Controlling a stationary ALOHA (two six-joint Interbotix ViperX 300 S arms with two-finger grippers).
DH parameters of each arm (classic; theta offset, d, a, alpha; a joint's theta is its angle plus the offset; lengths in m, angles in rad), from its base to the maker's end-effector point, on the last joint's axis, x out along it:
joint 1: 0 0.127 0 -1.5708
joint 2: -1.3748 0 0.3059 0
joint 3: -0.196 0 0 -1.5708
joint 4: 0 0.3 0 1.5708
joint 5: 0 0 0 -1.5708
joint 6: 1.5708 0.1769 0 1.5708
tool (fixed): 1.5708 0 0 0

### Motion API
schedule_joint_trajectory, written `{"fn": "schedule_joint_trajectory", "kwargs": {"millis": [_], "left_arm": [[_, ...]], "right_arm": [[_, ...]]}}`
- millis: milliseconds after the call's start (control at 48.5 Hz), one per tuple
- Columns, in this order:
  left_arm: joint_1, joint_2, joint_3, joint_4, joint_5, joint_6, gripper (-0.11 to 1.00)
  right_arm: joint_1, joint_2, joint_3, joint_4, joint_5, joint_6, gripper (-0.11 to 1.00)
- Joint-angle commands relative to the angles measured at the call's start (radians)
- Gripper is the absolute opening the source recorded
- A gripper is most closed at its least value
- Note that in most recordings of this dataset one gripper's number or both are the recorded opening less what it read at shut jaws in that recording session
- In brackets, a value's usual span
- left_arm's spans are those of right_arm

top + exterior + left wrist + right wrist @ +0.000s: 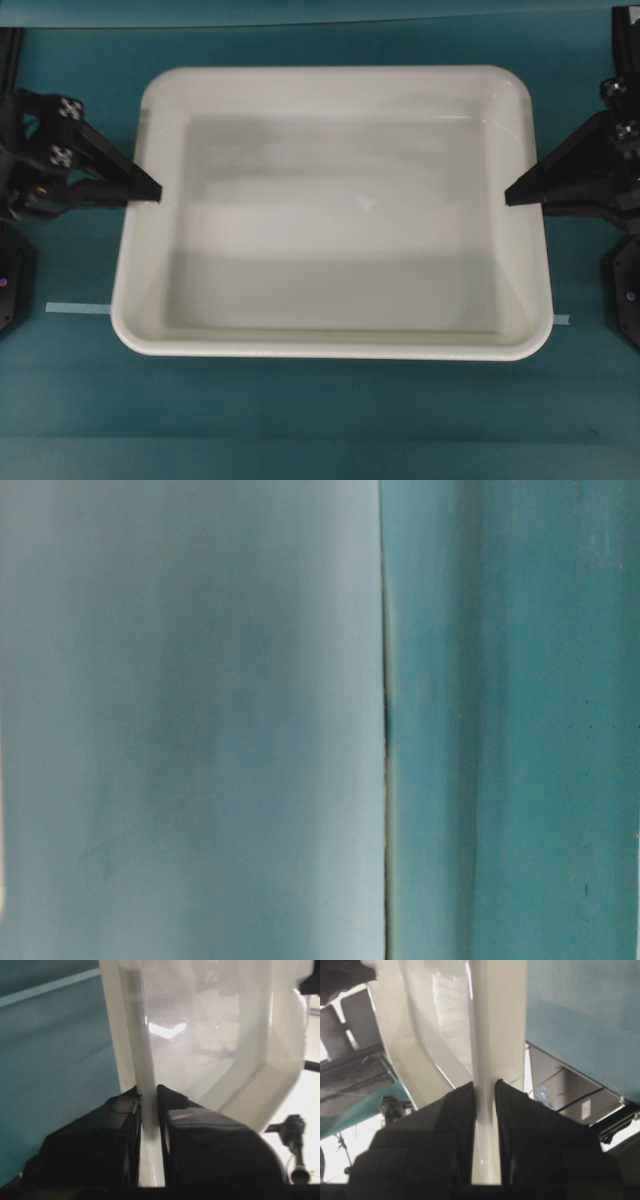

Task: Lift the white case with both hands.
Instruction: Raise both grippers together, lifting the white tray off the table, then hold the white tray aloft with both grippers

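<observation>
While the case [340, 215] is seen in the middle of the teal table [300, 420], its two short sides are gripped. The left rim is pinched between the nearly closed fingers [125, 1110] of the left gripper [150, 192], and the right rim is clamped likewise by the right gripper [514, 192]. A pale tape strip [75, 308] is partly covered by the case's near edge.

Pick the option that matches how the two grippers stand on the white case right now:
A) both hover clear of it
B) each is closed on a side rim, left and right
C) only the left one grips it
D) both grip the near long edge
B: each wrist view shows the fingers pinching the rim of the white case, the left gripper and the right gripper on opposite short sides.
</observation>
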Motion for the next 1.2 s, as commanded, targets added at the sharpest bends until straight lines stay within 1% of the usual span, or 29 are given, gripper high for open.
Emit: {"fn": "schedule_joint_trajectory", "kwargs": {"millis": [0, 268, 454, 619, 805, 1176], "left_arm": [[-0.005, 0.032, -0.078, 0.005, -0.002, 0.0, 0.07], [-0.008, 0.071, -0.187, 0.005, 0.038, 0.002, 0.07], [-0.008, 0.074, -0.216, 0.005, 0.067, 0.003, 0.07], [-0.008, 0.075, -0.253, 0.003, 0.095, 0.002, 0.07], [-0.008, 0.087, -0.282, 0.005, 0.098, 0.006, 0.07], [-0.012, 0.097, -0.284, 0.005, 0.098, 0.008, 0.07]], "right_arm": [[-0.006, 0.032, -0.049, 0.003, -0.006, 0.006, 0.12], [-0.006, 0.031, -0.103, 0.003, 0.017, 0.008, 0.12], [-0.006, 0.043, -0.176, 0.003, 0.023, 0.006, 0.12], [-0.006, 0.052, -0.238, 0.003, 0.094, 0.005, 0.12], [-0.003, 0.058, -0.244, 0.003, 0.109, 0.005, 0.12], [-0.002, 0.061, -0.244, 0.003, 0.103, 0.0, 0.12]]}}
